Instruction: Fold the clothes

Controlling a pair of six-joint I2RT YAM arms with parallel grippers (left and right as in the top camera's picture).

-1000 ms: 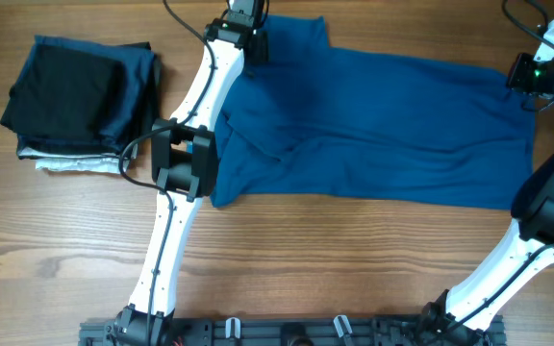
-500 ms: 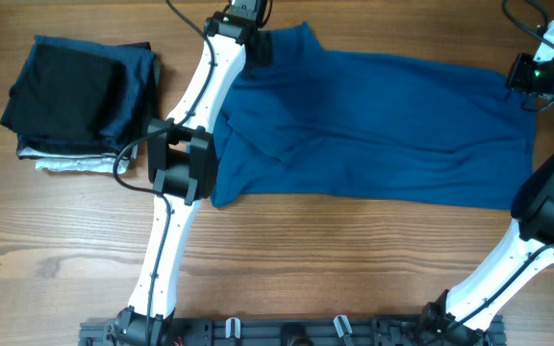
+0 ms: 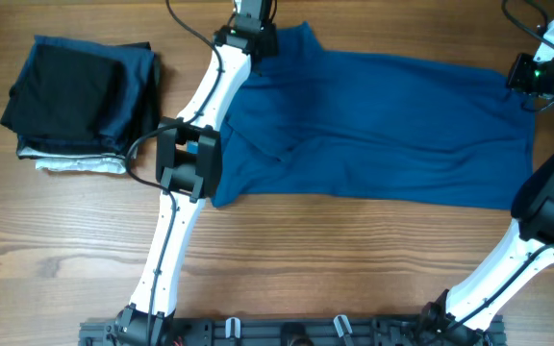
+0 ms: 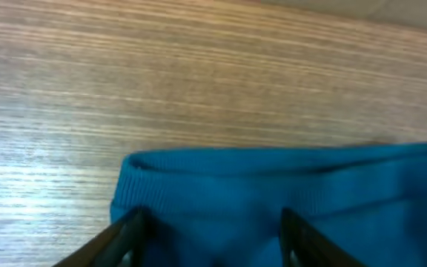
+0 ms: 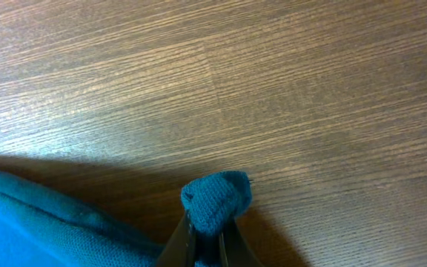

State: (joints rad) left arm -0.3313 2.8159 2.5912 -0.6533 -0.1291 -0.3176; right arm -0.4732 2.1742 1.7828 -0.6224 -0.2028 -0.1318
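The blue T-shirt [image 3: 383, 125] lies spread flat across the far middle of the worktop [image 3: 306, 259]. The right end effector [image 5: 207, 245] pinches its far right corner. The left end effector [image 4: 213, 233] sits with fingers spread over a ribbed edge. The folded dark garments [image 3: 80, 96] lie well to the left.

Sleeve pulled in
The left gripper [image 3: 258, 37] has shifted slightly right; beside it, the sleeve [image 3: 298, 43] of the shirt [image 3: 383, 125] has narrowed.
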